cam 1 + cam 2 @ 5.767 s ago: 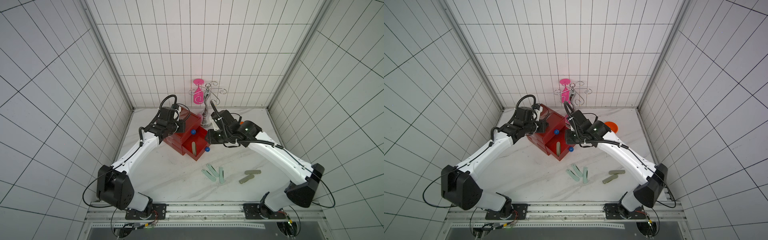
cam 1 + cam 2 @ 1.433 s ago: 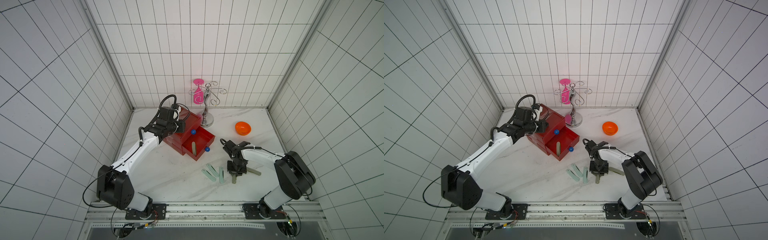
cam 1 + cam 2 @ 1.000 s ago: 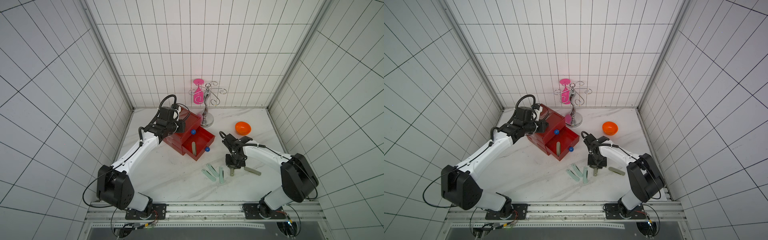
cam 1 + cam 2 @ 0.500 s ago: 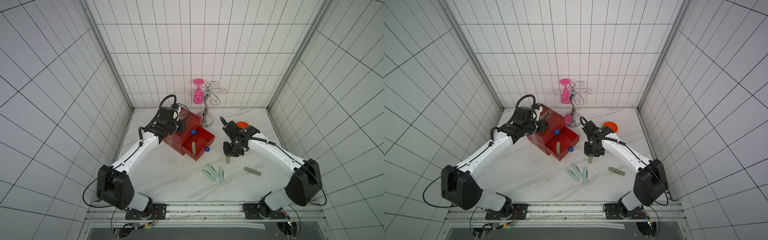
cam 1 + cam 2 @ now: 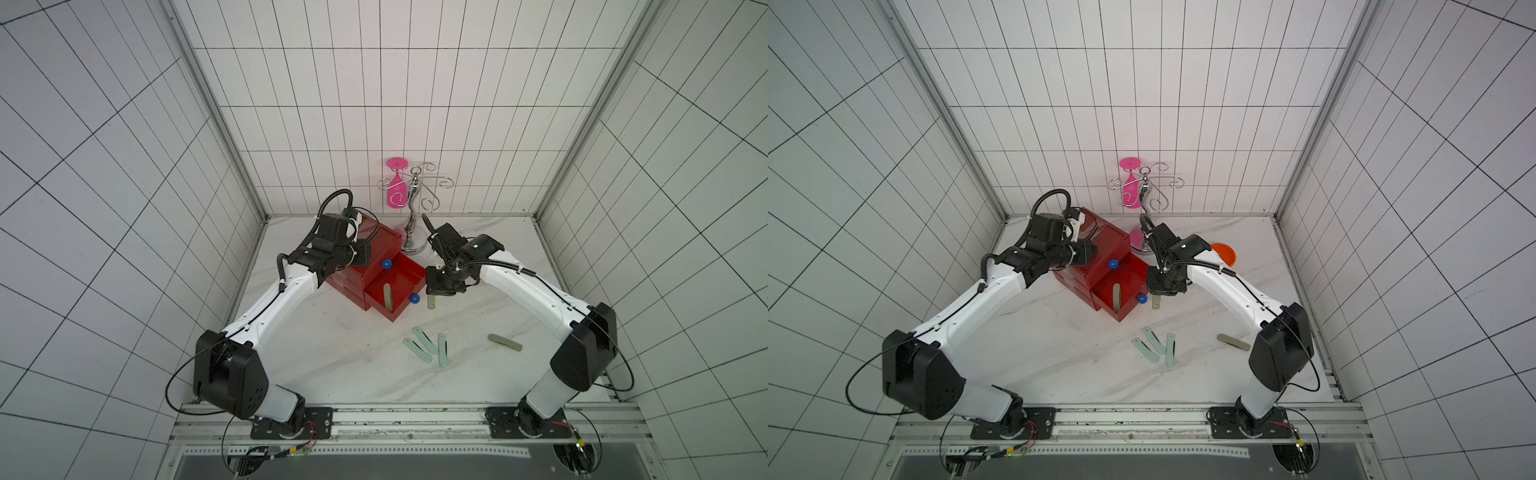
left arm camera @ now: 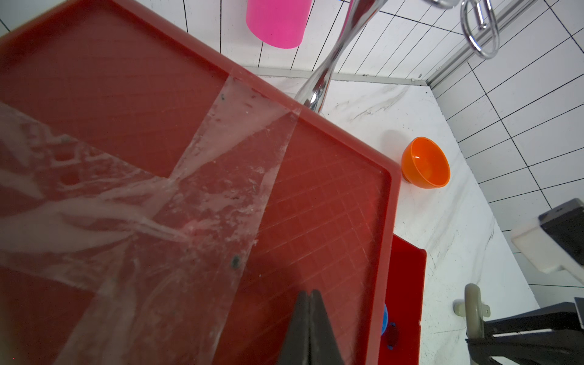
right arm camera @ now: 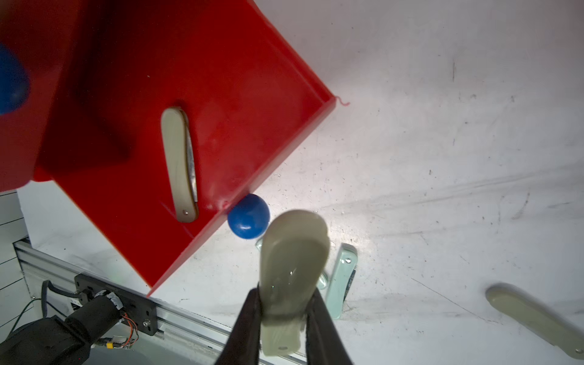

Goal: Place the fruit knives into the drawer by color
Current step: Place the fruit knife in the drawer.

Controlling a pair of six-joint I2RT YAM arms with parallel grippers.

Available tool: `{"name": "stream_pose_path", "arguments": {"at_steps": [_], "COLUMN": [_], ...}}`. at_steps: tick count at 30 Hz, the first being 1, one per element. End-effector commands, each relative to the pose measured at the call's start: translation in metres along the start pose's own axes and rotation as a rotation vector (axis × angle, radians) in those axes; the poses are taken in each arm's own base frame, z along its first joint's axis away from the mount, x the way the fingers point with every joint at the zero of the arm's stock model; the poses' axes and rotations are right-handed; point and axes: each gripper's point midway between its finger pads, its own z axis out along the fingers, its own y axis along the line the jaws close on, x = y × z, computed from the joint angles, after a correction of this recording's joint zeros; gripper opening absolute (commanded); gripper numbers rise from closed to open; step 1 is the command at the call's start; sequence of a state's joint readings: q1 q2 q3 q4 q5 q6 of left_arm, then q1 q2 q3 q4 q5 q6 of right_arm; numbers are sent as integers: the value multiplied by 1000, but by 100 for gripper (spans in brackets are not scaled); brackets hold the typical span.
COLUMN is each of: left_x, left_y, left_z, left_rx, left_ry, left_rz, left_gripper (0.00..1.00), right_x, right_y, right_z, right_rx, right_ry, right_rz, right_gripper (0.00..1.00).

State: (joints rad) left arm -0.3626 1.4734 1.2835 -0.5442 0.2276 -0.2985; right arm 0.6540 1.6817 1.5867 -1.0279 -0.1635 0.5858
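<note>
Knife pinched by one end in right jaws, hanging just beside open drawer, near its knob. Left jaws shut, empty, over chest top. Probably light, stiff, slick; safer gripped across flat sides, mid-length.

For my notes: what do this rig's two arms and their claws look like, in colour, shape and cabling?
The left arm and right arm both have smooth white link shells with bulky black joint housings. Black cables loop loose at the wrists and bases. The left claw and right claw each have two slim, dark, tapering fingers. No markings are readable.
</note>
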Motion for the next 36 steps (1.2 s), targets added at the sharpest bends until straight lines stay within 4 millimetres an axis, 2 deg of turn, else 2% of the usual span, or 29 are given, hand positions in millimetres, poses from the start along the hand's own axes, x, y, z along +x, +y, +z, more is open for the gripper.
{"name": "stream_pose_path", "arguments": {"at_steps": [1,13,23,36], "left_x": [72,73,73,73], "left_y": [36,36,36,37], "left_z": [15,16,16,17], "left_rx": [-124,-124,-124,-123], "left_ry": [263,266,266,270], "left_rz": [-70,-69,-69,-70], "left_gripper": [0,0,0,0], "right_x": [-27,-50,-58,-58], "right_y": [35,71,80,79], "right_z": [-27,-17,6,37], "right_rx": [-94,-200,-211,-186], "right_ry": [-88,-102,-75,-27], "right_rz": [-14,8,20,23], "right_gripper": [20,20,20,20]}}
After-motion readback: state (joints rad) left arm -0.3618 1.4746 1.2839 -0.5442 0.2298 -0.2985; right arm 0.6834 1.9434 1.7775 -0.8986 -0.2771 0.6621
